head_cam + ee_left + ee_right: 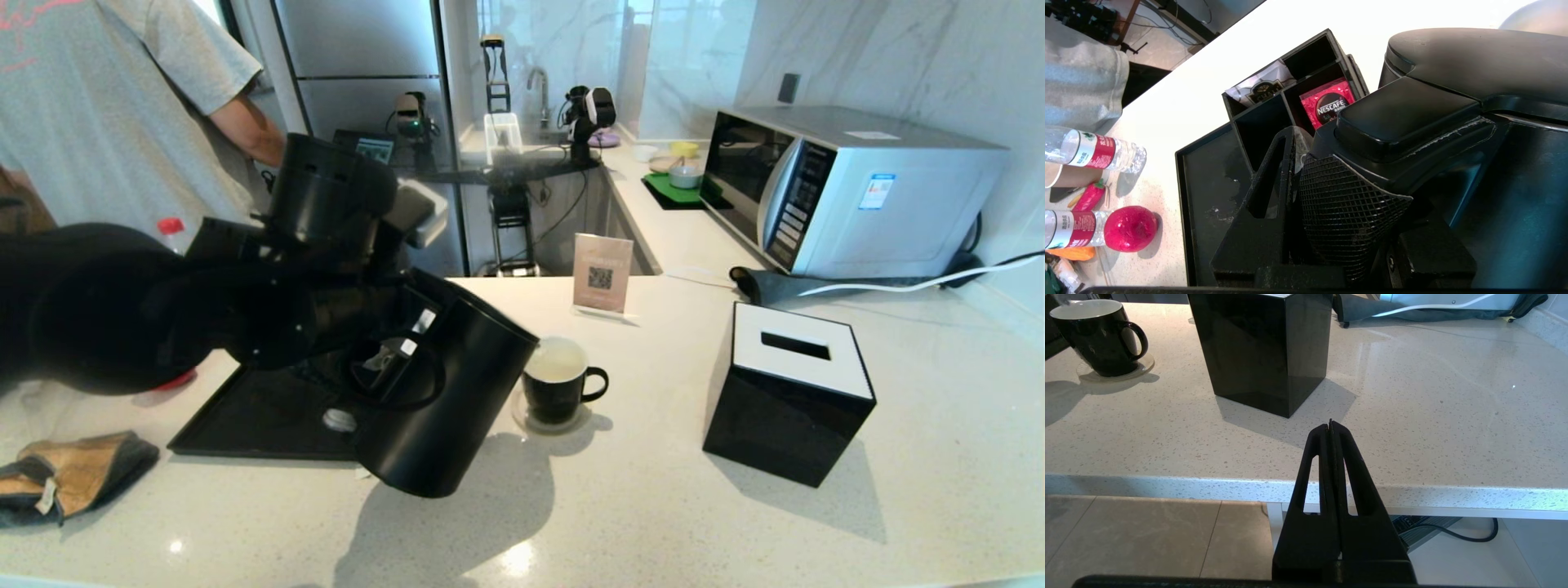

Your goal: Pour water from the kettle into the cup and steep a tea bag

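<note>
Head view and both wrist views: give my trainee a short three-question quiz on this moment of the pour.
1. True or false: the tall matte black electric kettle stands upright on the flat black tray.
2. Multiple choice: the small black ceramic mug with a white inside rests on A) the tray, B) a clear round coaster, C) the glossy black tissue box with a white top.
3. Fill in: the right gripper hangs off the counter's front edge with its fingers ____.

Key: 1 false: the left gripper holds its handle, tilting it toward the mug. 2 B. 3 shut.
</note>
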{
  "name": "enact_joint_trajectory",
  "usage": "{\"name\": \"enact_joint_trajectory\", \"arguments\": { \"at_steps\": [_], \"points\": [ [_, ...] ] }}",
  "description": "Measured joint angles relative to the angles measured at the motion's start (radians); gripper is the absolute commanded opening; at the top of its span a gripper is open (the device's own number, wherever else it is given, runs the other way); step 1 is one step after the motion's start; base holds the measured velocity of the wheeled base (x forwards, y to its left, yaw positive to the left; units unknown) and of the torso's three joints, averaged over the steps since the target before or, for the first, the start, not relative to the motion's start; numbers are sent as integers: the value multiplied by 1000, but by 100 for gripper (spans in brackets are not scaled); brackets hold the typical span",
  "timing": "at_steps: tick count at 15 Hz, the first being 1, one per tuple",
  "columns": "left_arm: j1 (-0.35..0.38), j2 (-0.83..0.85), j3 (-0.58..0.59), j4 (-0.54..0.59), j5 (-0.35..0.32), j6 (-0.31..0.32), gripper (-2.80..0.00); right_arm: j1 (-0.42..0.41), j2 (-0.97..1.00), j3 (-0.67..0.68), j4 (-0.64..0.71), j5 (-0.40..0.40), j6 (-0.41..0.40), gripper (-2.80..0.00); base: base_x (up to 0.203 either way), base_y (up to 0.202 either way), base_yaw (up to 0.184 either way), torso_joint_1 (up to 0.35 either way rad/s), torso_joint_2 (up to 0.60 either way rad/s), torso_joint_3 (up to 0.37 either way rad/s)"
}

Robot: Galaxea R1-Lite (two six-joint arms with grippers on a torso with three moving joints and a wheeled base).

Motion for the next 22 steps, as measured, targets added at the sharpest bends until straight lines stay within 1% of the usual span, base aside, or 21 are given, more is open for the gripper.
{"name": "enact_joint_trajectory", "arguments": {
  "at_steps": [5, 22],
  "points": [
    [-1, -1, -13, 32, -2, 0, -280, 0, 0, 0, 0, 0, 0, -280, 0, 0, 0, 0, 0, 0],
    [-4, 23, -38, 33, -3, -2, -280, 0, 0, 0, 0, 0, -1, -280, 0, 0, 0, 0, 0, 0]
  ]
}}
